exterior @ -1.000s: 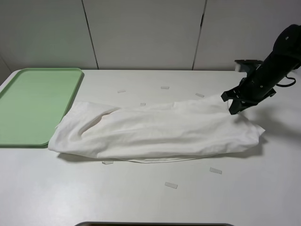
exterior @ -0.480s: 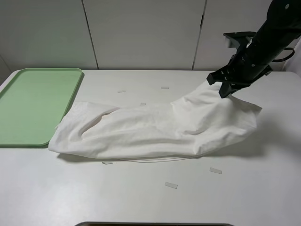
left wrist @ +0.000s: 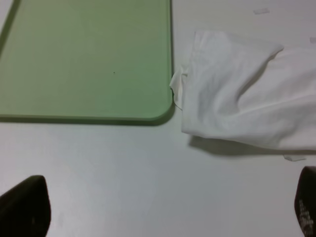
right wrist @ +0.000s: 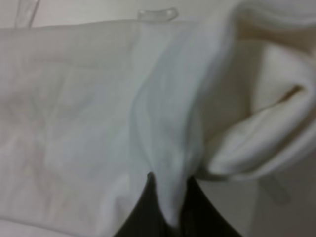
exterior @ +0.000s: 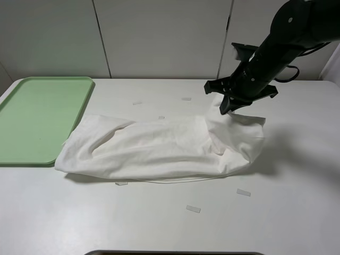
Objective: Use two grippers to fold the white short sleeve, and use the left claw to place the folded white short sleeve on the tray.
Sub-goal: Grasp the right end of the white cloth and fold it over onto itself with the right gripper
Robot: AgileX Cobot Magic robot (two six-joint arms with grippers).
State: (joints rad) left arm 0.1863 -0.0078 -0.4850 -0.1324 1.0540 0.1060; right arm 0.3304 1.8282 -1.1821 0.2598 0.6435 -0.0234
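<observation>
The white counter [exterior: 297, 212] fills the lower two thirds of the exterior high view, below pale wall panels.

The white short sleeve [exterior: 154, 149] lies across the middle of the frame as a long, wrinkled, folded band. Its left end sits just beside the lower right corner of the tray; in the left wrist view a small fold of the hem reaches the tray's rim there. Its right end, right of centre, is raised off the counter and doubled back over the rest of the cloth, hanging from the right tool.

The tray [exterior: 32, 117], pale green with rounded corners, lies flat at the left edge of the frame with nothing on it.

The black right arm [exterior: 276, 42] comes down from the upper right corner. Its right tool [exterior: 227, 109] is closed on a corner of the shirt; the right wrist view shows the cloth pinched between the two dark fingers [right wrist: 148, 212].

The left tool [left wrist: 165, 210] shows only in the left wrist view, its jaws spread wide over bare counter near the tray's corner and holding nothing.

Small white paper strips lie scattered on the counter, one at lower centre [exterior: 193, 209] and another behind the shirt [exterior: 186, 99].
</observation>
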